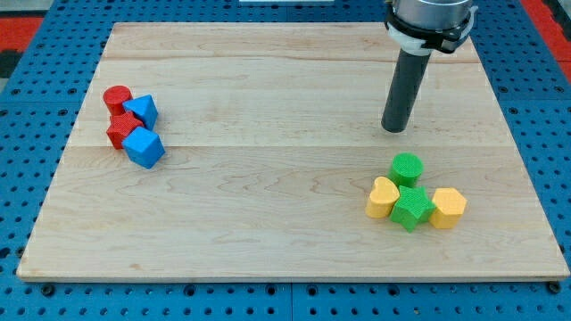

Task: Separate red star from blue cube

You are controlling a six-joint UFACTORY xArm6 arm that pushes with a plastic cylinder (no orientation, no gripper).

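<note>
The red star (pixel 119 130) lies near the board's left edge, touching the blue cube (pixel 144 147) at its lower right. A blue triangular block (pixel 142 111) and a red cylinder (pixel 116 97) sit just above them in the same tight cluster. My tip (pixel 393 129) is at the view's upper right, far to the right of this cluster and above the green and yellow blocks. It touches no block.
At the lower right lie a green cylinder (pixel 407 168), a yellow heart (pixel 383 198), a green star (pixel 411 208) and a yellow hexagon block (pixel 447 208), clustered together. The wooden board (pixel 285 241) rests on a blue pegboard surface.
</note>
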